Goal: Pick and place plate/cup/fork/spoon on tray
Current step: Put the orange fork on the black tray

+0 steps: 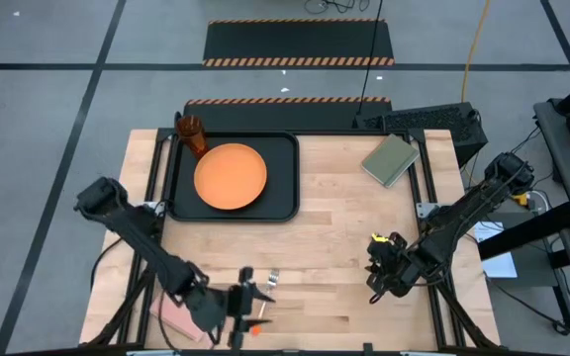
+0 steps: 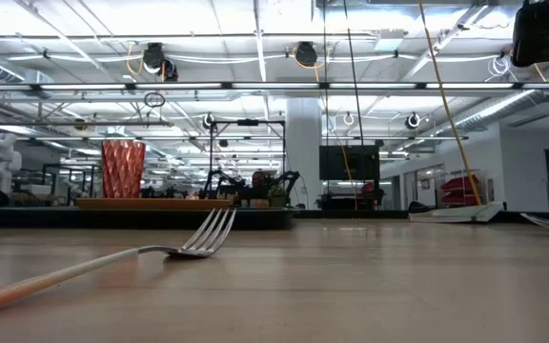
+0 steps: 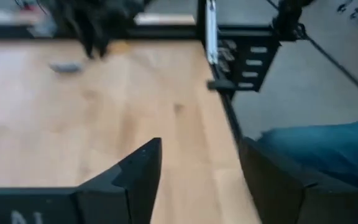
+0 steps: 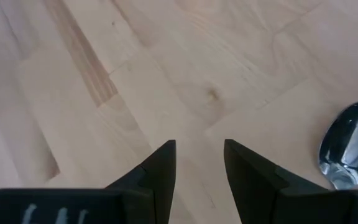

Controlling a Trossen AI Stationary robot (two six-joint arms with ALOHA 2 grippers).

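High view: the plate (image 1: 231, 176) is sitting on the tray (image 1: 287, 168), with the cup (image 1: 192, 133) at the tray's far left corner. The fork (image 1: 266, 288) is lying on the table just ahead of the left gripper (image 1: 246, 300). The right gripper (image 1: 377, 269) is hovering low at the table's right side.

Low view: the fork (image 2: 112, 259) is lying flat, tines slightly raised, with the cup (image 2: 123, 168) standing well behind it.

Left wrist view: the left gripper (image 3: 199, 169) is opening, about half open and empty; the fork is not being shown here.

Right wrist view: the right gripper (image 4: 200, 160) is parted narrowly, nothing between its fingers, with the spoon (image 4: 348, 144) bowl just beside it.

Fork and spoon are judged light, stiff, thin and slippery on wood; the handle mid-length is being favoured as the pinch point.
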